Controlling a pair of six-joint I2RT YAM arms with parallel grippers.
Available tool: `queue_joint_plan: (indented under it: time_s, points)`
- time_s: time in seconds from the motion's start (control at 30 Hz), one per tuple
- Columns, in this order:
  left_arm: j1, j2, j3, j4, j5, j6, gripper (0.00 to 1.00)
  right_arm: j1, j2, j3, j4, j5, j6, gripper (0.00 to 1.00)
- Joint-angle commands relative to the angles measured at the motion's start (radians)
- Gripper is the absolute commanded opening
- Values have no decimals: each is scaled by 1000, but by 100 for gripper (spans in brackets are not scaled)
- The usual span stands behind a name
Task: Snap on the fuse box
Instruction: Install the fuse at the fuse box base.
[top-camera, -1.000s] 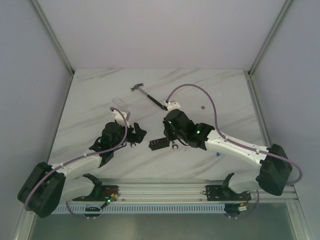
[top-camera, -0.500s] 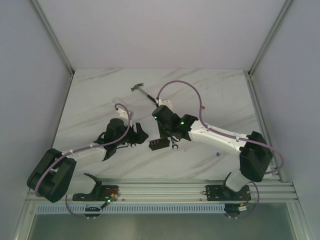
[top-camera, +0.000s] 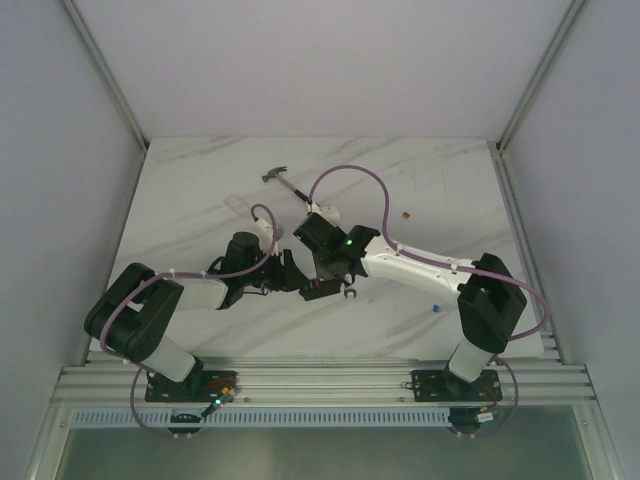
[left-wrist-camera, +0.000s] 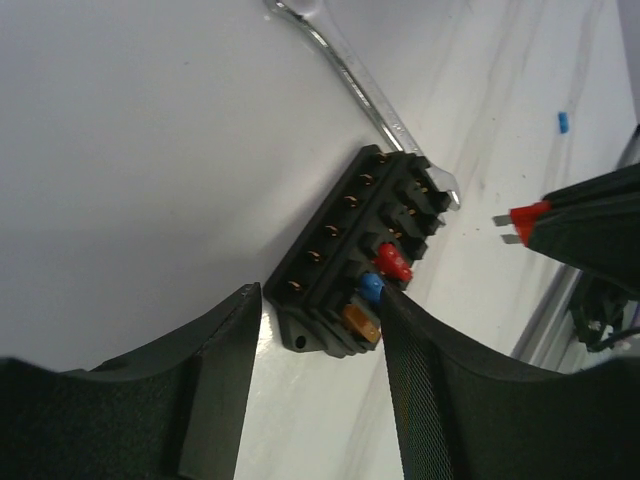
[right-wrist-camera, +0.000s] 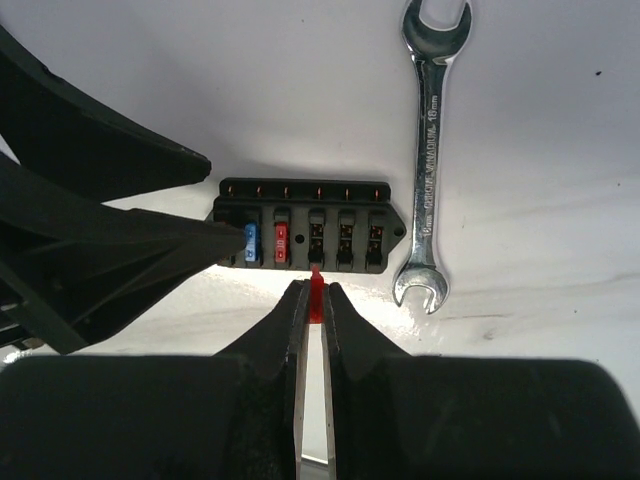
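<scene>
On the bench (right-wrist-camera: 200, 80), the left jaws stand open astride the left end of the fuse box (right-wrist-camera: 310, 225), the right jaws grip a red fuse (right-wrist-camera: 317, 295) just before an empty slot, and a silver open-end wrench (right-wrist-camera: 428, 170) lies beside its right end.

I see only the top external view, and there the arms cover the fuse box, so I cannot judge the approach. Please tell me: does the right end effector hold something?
Observer: Yes. In the right wrist view, the right end effector is shut on a red fuse.
Operator: Thank you. Is it in line with a free place on the fuse box?
Observer: It is. The red fuse sits just in front of the fuse box, facing an empty slot directly beside a seated red fuse.
</scene>
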Motion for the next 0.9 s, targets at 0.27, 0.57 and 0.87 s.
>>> queue_joint_plan:
  time_s: [0.27,0.57,0.87]
  points:
    - [4,-88,15,-49,-27,-4,68,6,14,-5,0,46,1,0]
    - [17,-217,-79,-8,-140,-138,70,11,60,0,19,47,-26,0]
    - [14,-76,-51,176,-2,-176,60,13,36,-17,26,95,-11,0]
